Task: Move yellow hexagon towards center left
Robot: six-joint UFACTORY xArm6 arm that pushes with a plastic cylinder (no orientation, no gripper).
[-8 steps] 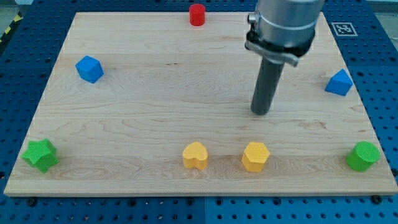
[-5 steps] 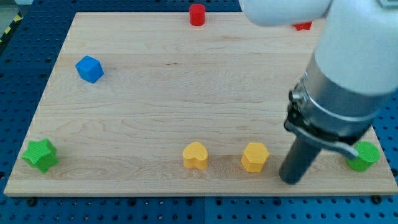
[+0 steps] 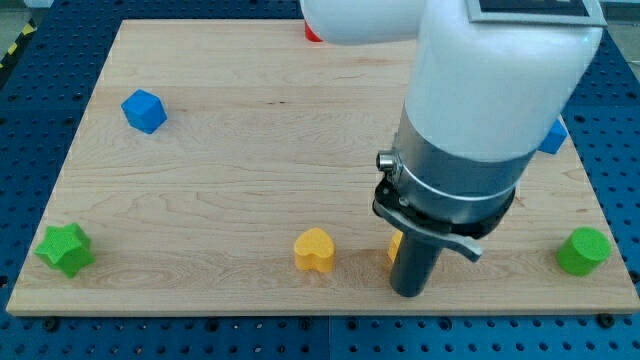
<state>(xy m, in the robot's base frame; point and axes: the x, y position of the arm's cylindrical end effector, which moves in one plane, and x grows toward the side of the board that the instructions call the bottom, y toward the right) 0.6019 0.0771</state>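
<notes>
The yellow hexagon (image 3: 394,246) sits near the board (image 3: 250,160)'s bottom edge, to the right of the yellow heart (image 3: 314,250), and my rod hides nearly all of it; only a sliver shows at the rod's left side. My tip (image 3: 408,293) stands just below the hexagon, at the middle of its lower edge; I cannot tell if it touches. I carry no jaws, just the bare rod, and it holds nothing. To do this push well, I judge I should bear up and leftward through the hexagon's middle, so it passes above the heart rather than knocking it. An off-centre push could let it slip aside. The blue cube (image 3: 143,110) lies far up-left of the heart, the green star (image 3: 64,249) far left.
</notes>
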